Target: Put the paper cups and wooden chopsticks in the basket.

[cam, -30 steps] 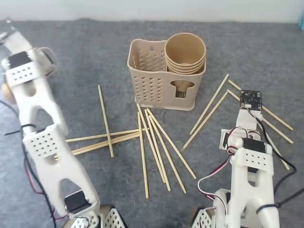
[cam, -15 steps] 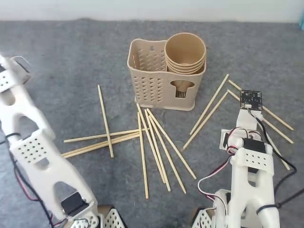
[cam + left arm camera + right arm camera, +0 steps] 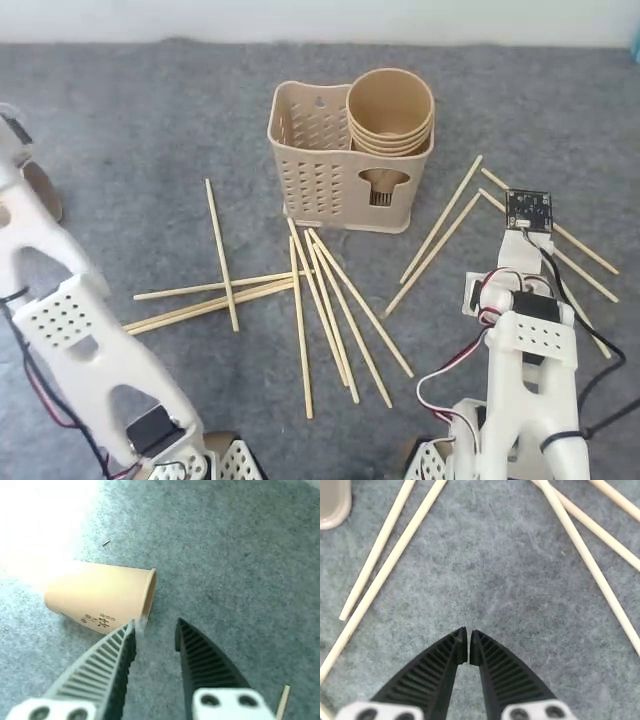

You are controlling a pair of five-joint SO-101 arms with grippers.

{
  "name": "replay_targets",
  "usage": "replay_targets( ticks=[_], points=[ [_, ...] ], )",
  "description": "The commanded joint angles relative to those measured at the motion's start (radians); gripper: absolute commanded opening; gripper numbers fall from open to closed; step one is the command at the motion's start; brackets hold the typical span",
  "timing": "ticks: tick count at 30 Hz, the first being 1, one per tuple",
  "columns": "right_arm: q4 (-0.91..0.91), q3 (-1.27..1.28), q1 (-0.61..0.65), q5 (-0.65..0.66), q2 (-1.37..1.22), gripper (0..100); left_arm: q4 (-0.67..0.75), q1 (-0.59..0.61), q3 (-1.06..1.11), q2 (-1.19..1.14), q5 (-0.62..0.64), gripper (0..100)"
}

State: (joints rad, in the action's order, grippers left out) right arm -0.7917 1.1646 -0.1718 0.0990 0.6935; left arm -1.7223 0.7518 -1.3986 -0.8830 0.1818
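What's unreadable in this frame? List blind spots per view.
High view: the basket wall hides the lower cup stack; count unsure.
High view: the right arm covers parts of the chopsticks beside it.
Left wrist view: glare washes out the carpet past the loose cup.
Left wrist view: whether the open left gripper touches that cup's rim is unclear.

You've a grey carpeted surface [image 3: 150,110]: basket [image 3: 318,175] upright, chopsticks [image 3: 331,303] scattered around it, one paper cup [image 3: 100,597] on its side.
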Motion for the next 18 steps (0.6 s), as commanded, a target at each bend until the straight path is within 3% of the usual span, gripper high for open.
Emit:
replay_targets(
  ticks=[1, 12, 18],
  points=[
    [0.016, -0.008, 0.012, 0.017, 0.035, 3.7, -0.031, 0.029, -0.05, 0.026, -0.014, 25],
    [0.015, -0.008, 0.012, 0.017, 0.033, 3.7, 0.061, 0.037, -0.05, -0.193, -0.023, 26],
    [0.016, -0.008, 0.013, 0.017, 0.03, 3.7, 0.14, 0.086, -0.051, -0.238, -0.023, 18]
  ],
)
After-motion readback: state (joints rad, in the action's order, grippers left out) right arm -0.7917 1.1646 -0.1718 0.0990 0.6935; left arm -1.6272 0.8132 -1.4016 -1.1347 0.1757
